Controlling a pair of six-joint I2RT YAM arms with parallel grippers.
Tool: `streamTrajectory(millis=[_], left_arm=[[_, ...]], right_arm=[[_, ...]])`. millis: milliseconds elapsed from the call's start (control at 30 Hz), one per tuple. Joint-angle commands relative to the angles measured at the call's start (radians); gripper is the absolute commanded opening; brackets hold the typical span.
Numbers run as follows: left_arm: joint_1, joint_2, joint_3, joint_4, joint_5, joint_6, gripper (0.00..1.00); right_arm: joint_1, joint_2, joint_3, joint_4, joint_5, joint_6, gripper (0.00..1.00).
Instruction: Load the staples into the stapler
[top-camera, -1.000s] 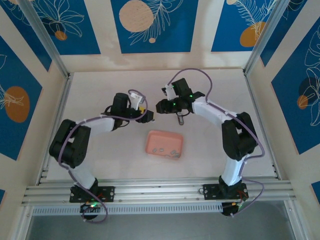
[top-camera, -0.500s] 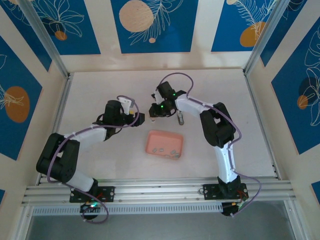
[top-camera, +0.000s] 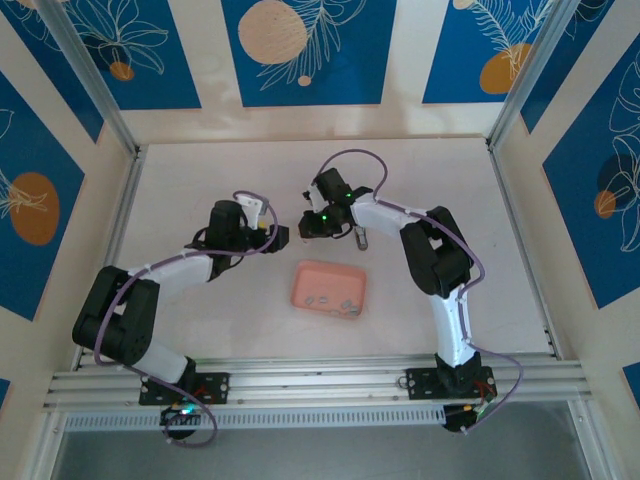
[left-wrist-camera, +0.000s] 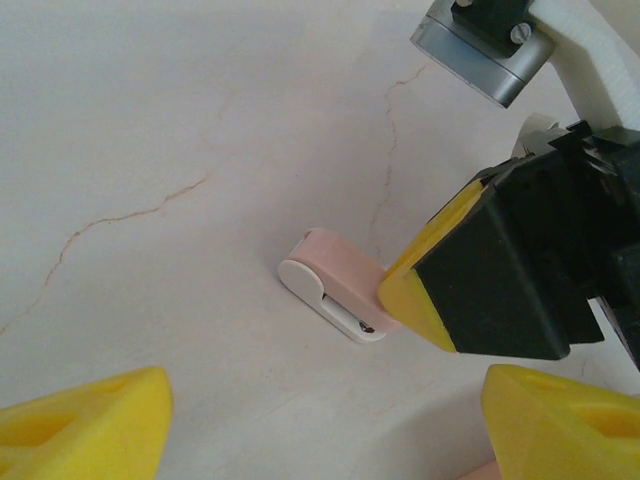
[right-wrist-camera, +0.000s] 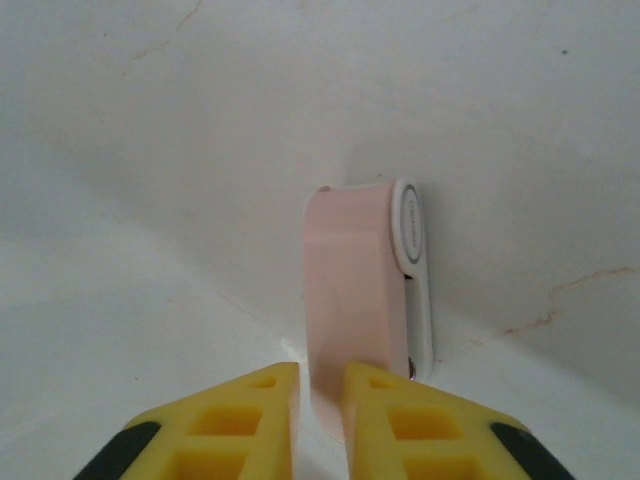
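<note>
The stapler (right-wrist-camera: 350, 290) is a small pink and white capsule-shaped piece lying flat on the table, also seen at the stapler (left-wrist-camera: 330, 285) from the left wrist. My right gripper (right-wrist-camera: 322, 375) is nearly shut, with only a narrow slit between its yellow fingers. Its tips sit over the stapler's near end, and one fingertip (left-wrist-camera: 412, 290) touches the pink body. My left gripper (left-wrist-camera: 320, 440) is open and low over the table, facing the stapler with nothing between its fingers. In the top view the left gripper (top-camera: 278, 237) and right gripper (top-camera: 308, 225) face each other. The staples (top-camera: 335, 302) lie in the pink tray (top-camera: 301, 285).
A small grey metal piece (top-camera: 360, 237) lies on the table just right of the right gripper. The pink tray sits in front of both grippers, toward the arm bases. Metal rails (top-camera: 320, 380) run along the near edge.
The right arm has lowered toward the table. The right gripper has shifted left onto the stapler. Over the last half second hardly anything moved.
</note>
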Motion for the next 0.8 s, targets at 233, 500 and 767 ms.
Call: streamTrajectory(millis=[233,500,767], left_arm=[[0.007,0.027,0.095,0.011,0.035,-0.034,0.80],[0.007,0.021,0.099,-0.002,0.030,-0.025,0.80],[0.008,0.066,0.154,0.003,0.068,-0.017,0.80]], right_arm=[[-0.007,-0.138,0.045,-0.041,-0.044,-0.069,0.33],[-0.002,-0.085,0.033,-0.011,-0.089,-0.036,0.26],[-0.015,-0.120,-0.039,0.022,-0.072,-0.018,0.30]])
